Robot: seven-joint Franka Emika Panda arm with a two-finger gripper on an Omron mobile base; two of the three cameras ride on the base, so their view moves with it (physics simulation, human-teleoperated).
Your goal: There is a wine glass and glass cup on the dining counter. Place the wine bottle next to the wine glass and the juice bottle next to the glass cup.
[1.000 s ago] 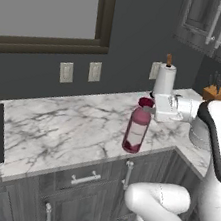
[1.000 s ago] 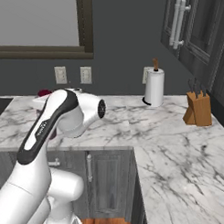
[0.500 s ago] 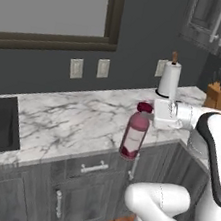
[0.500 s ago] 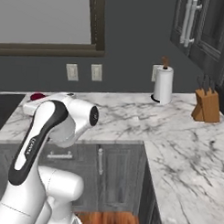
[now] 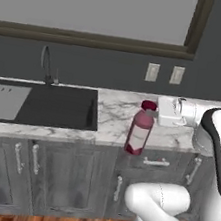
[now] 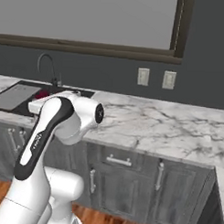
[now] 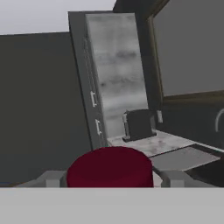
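The short pink-red juice bottle [image 5: 139,133] with dark red cap hangs upright over the front edge of the grey-veined marble countertop [image 5: 115,117], right of the black sink [image 5: 42,105], with open floor in front. The gripper [image 5: 151,112] is closed partway around its cap.

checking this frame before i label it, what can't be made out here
- Juice bottle: label print too small in the left base view; in the hand view only its cap shows, the body cut off below.
- End effector: fingers merge with the bottle's neck in the left base view.
- Right base view: the arm hides the bottle.
- Faucet: cut by the hand view's edge.
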